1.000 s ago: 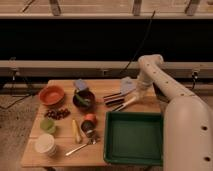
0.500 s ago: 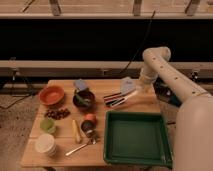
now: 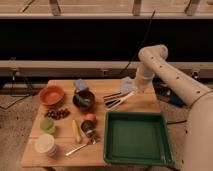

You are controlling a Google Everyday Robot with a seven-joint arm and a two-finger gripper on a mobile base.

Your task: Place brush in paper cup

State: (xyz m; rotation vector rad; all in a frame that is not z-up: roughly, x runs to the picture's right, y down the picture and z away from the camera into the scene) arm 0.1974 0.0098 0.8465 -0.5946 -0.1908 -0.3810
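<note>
One gripper [image 3: 133,91], its grip impossible to tell, meets one slender pale-handled brush [image 3: 121,99]; one squat off-white paper cup [image 3: 45,144] stands well apart.

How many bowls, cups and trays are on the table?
Bowls: 2, round orange bowl, round dark bowl
Cups: 2, squat off-white paper cup, small light-green cup
Trays: 1, rectangular green tray
Total: 5
Gripper: over the wooden table's far right

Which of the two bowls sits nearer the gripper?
The dark bowl, near the middle; the orange bowl sits further left. The gripper is at back right, by the brush.
</note>
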